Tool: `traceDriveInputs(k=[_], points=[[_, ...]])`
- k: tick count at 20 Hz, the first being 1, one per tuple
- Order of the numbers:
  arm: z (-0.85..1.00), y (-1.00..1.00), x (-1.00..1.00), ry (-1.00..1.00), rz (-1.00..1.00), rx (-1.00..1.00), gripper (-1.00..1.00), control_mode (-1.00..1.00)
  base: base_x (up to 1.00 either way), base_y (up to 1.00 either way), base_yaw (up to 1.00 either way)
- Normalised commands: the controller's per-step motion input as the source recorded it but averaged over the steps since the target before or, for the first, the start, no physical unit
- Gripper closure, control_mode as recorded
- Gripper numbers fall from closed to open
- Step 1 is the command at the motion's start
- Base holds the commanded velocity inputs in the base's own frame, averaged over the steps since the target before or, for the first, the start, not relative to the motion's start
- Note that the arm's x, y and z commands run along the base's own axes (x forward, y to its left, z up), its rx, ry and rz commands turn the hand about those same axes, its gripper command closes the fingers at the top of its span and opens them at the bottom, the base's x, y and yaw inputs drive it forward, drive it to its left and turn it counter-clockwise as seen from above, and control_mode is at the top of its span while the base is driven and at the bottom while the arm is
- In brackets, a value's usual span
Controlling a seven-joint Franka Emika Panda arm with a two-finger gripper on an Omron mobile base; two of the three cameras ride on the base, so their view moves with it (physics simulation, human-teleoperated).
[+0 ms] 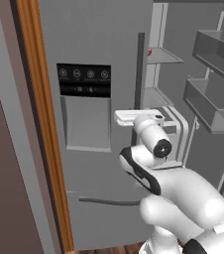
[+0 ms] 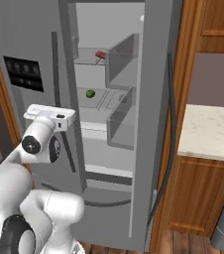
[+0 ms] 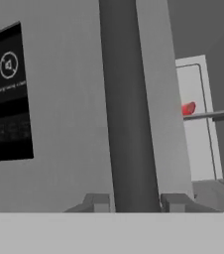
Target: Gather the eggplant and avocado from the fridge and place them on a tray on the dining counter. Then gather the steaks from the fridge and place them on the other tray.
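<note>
The grey fridge (image 1: 99, 44) has its left door with the black dispenser panel (image 1: 83, 80) closed and its right door swung open. My gripper (image 3: 136, 201) is at the left door's dark vertical handle (image 3: 129, 99), with a fingertip pressed on each side of the bar. The white hand (image 1: 136, 117) sits against that handle (image 1: 140, 74). On a middle shelf inside lies the green avocado (image 2: 90, 93). A small red piece (image 2: 100, 54), likely a steak, rests on the shelf above. The eggplant, both trays and the dining counter are out of view.
The open right door (image 2: 156, 124) carries grey bins (image 2: 121, 119) and stands close on my right. A wooden panel (image 1: 39, 124) borders the fridge on the left. A pale stone wall counter (image 2: 208, 131) over wooden cabinets sits further right.
</note>
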Motion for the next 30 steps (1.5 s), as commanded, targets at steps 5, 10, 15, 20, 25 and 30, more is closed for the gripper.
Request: traceDriveInputs(k=[5, 10, 15, 20, 25, 30], points=[[0.00, 0.59, -0.59, 0.17, 0.05, -0.03, 1.00, -1.00, 0.00, 0.00, 0.00], [0.00, 0.66, -0.57, 0.15, 0.05, -0.05, 1.00, -1.00, 0.00, 0.00, 0.00], [-0.02, 0.73, -0.47, 0.06, 0.06, -0.05, 1.00, -1.00, 0.00, 0.00, 0.00], [-0.03, 0.75, -0.41, 0.01, 0.06, -0.04, 1.00, -1.00, 0.00, 0.00, 0.00], [-0.01, 0.77, -0.36, 0.00, 0.05, -0.04, 1.00, -1.00, 0.00, 0.00, 0.00], [0.00, 0.70, -0.30, 0.00, 0.04, -0.04, 1.00, -1.00, 0.00, 0.00, 0.00]])
